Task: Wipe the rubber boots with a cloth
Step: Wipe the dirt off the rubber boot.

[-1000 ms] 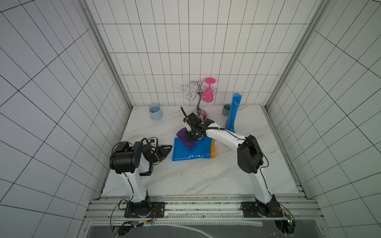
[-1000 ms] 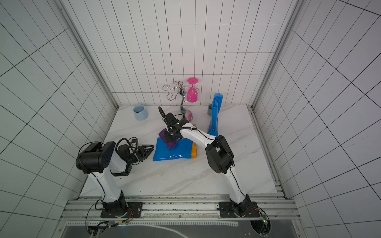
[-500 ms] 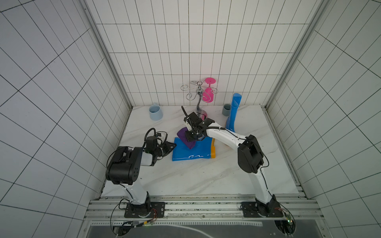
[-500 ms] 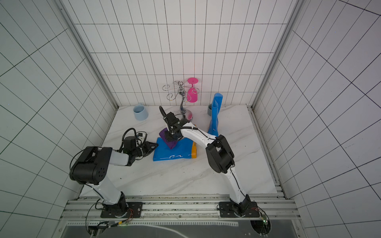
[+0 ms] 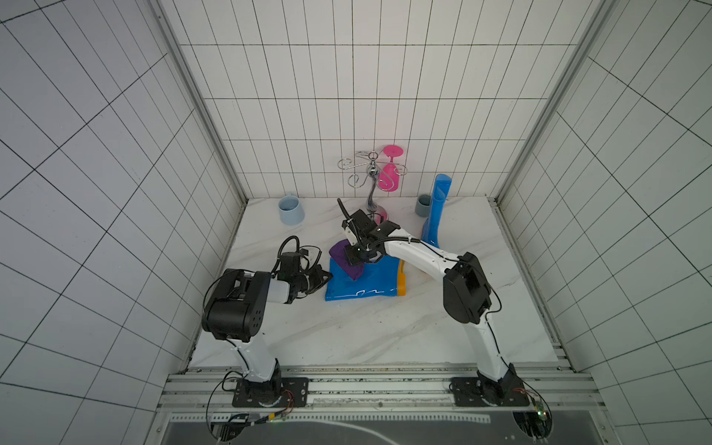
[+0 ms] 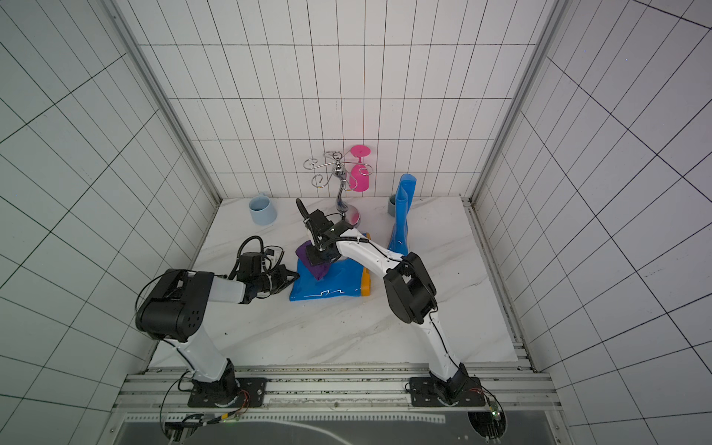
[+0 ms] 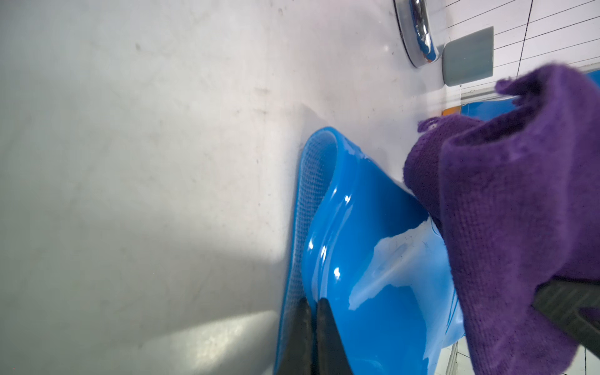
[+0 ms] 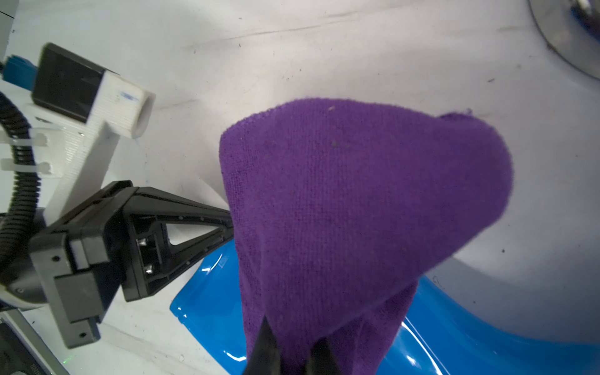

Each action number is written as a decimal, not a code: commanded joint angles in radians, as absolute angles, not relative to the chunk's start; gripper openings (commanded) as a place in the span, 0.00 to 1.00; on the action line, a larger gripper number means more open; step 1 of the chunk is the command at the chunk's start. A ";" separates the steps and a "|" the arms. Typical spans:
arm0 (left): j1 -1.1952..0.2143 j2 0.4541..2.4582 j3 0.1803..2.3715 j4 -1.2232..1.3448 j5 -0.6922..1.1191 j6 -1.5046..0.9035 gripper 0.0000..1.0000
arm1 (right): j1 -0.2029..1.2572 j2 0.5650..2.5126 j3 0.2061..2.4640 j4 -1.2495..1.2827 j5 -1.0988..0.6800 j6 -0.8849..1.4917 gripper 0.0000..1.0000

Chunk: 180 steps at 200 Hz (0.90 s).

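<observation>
One blue rubber boot lies flat mid-table, its orange sole pointing right. The other boot stands upright at the back right. My left gripper is shut on the open rim of the lying boot, one finger inside on the mesh lining and one outside. My right gripper is shut on the purple cloth, which hangs onto the boot's shaft close to the left fingers.
A light-blue mug stands at the back left. A chrome glass rack holding a pink glass stands at the back centre, its base just behind my right wrist. A grey cup sits beside the upright boot.
My left arm has reached rightward to the lying boot, and its gripper has closed on the shaft's rim. My right gripper and the cloth have barely shifted.
</observation>
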State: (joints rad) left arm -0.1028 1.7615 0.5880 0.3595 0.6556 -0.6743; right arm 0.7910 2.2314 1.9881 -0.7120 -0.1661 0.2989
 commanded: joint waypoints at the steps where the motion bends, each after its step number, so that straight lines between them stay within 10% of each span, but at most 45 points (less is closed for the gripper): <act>1: -0.101 1.787 0.584 0.350 0.659 -0.660 0.00 | 0.810 2.305 2.134 -0.767 -0.188 0.292 0.00; 180: -0.077 1.784 0.552 0.395 0.675 -0.680 0.00 | 0.696 2.188 1.753 -0.773 -0.017 0.279 0.00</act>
State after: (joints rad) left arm -0.0860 1.7687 0.5713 0.3996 0.6781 -0.6804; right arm 0.7361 2.2505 1.8679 -0.7456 -0.1009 0.2947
